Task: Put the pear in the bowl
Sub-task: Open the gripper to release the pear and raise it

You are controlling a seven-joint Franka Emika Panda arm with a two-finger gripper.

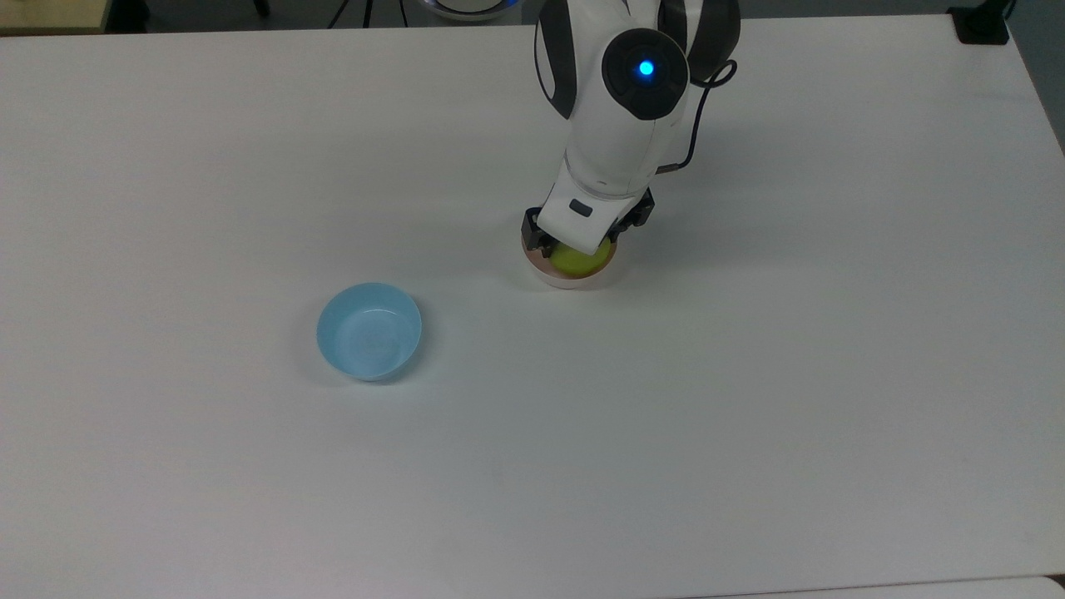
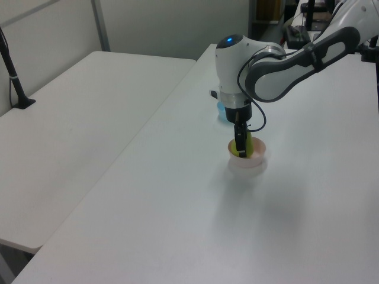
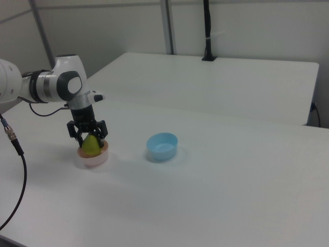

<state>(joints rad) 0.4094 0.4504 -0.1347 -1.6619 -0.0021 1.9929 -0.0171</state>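
Observation:
The yellow-green pear (image 1: 576,262) sits low inside the pale pink bowl (image 1: 574,283), right of the table's middle in the top view. My gripper (image 1: 574,248) reaches straight down into the bowl and is opening around the pear. In the right view the pear (image 3: 91,147) stands upright in the bowl (image 3: 95,160), with the gripper (image 3: 89,139) and its dark fingers on both sides of the pear's upper part. In the left view the gripper (image 2: 241,148) hides part of the pear (image 2: 249,144) over the bowl (image 2: 251,163).
A light blue bowl (image 1: 369,330) stands on the white table (image 1: 749,399), down and to the top view's left of the pink one. In the right view the blue bowl (image 3: 162,146) is to the right of the arm. A second white table (image 2: 71,118) adjoins.

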